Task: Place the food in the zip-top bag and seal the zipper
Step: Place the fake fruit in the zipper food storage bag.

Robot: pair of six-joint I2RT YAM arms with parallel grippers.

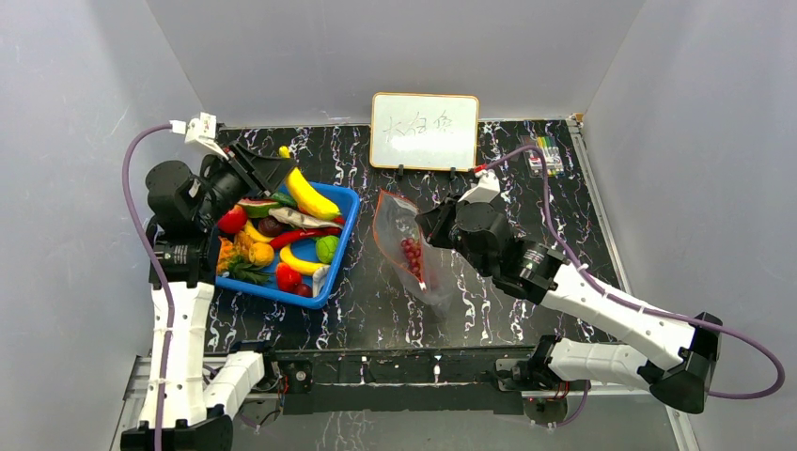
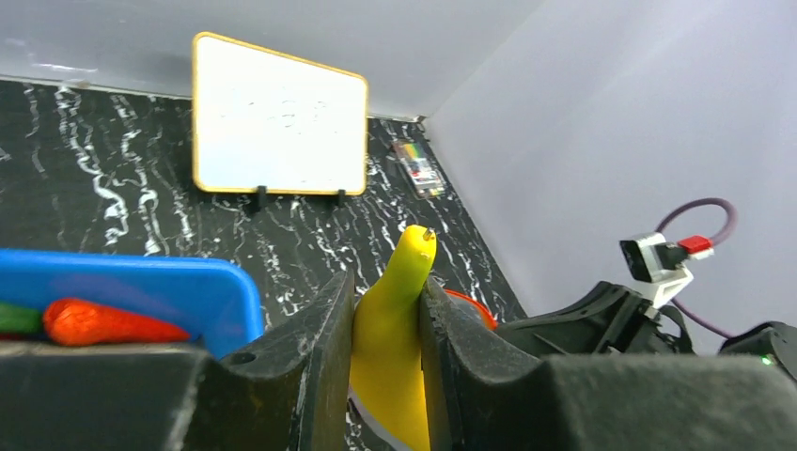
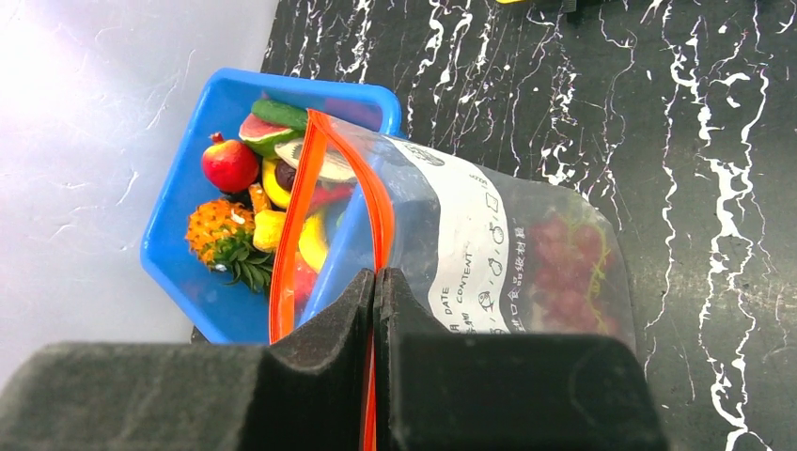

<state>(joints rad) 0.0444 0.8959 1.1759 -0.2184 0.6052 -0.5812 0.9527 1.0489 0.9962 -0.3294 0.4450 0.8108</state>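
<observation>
Right claw [image 3: 376,277] on "DATE CONTENT" bag [image 3: 470,225]

Counted on the table: whiteboard [image 1: 425,130] 1; marker pack [image 1: 548,155] 1; blue basket [image 1: 350,214] 1; zip-top bag [image 1: 399,225] 1. Food: banana [image 1: 312,195] [image 1: 299,261] 3; pineapple [image 3: 221,240] 1; grape bunch [image 1: 411,254] 1; green round fruit [image 1: 327,248] 1.

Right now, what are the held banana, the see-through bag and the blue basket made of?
The banana: likely hard plastic, smooth, even yellow with a soft sheen.
The bag: thin clear plastic film; it crinkles, glares, and the grapes show through.
The basket: probably rigid moulded plastic, glossy blue, with a rounded rim.
</observation>
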